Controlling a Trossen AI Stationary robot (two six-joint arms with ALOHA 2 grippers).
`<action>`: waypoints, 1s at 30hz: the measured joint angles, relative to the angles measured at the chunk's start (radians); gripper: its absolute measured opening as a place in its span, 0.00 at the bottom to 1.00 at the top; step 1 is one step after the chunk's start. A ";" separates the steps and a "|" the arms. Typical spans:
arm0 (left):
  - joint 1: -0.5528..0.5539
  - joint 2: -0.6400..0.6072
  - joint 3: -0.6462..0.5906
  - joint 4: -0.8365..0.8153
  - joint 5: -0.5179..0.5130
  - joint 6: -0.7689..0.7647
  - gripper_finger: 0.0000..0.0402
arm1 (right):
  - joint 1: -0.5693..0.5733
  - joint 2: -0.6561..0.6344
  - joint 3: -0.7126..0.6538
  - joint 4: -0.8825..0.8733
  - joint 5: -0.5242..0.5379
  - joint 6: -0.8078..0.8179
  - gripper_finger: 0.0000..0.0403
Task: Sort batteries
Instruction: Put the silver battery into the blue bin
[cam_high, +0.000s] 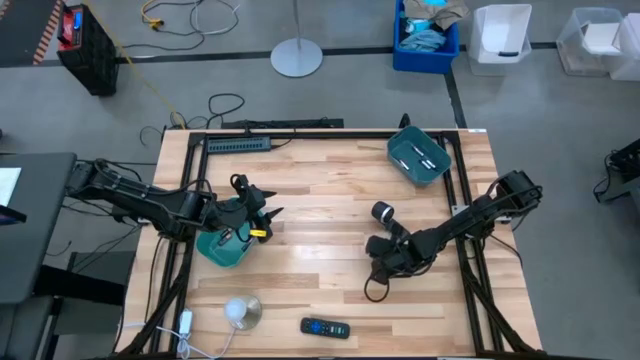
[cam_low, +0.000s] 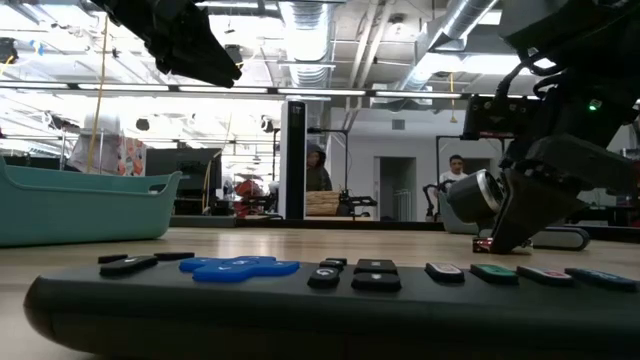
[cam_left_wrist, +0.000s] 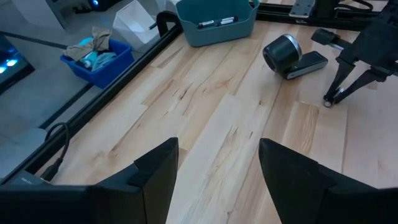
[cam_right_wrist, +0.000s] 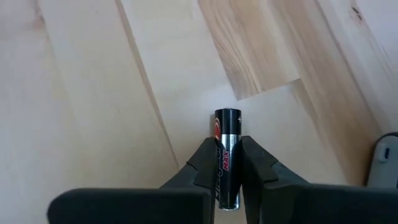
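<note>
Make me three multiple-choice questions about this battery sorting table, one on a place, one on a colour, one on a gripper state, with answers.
1. Where is the remote?
A. near the table's front edge
B. inside a bin
C. under the left arm

2. What colour is the bin at the back right?
A. red
B. teal
C. white

3. What is the right gripper doing?
A. standing wide open over the bin
B. holding the remote
C. closed on a battery

Answers:
1 A: the high view shows it alone on the wood by the front edge.
2 B: its walls are teal in the high view.
3 C: the right wrist view shows both fingers against the battery's sides.
</note>
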 joint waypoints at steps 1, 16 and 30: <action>0.000 0.000 0.000 0.000 0.000 0.000 0.54 | 0.000 0.000 0.000 0.005 0.000 -0.006 0.12; 0.000 0.000 0.000 0.000 0.000 0.000 0.54 | 0.002 -0.128 -0.003 0.053 0.029 -0.134 0.12; 0.000 0.000 0.000 -0.005 0.000 0.000 0.54 | -0.006 -0.297 -0.002 0.156 0.146 -0.344 0.12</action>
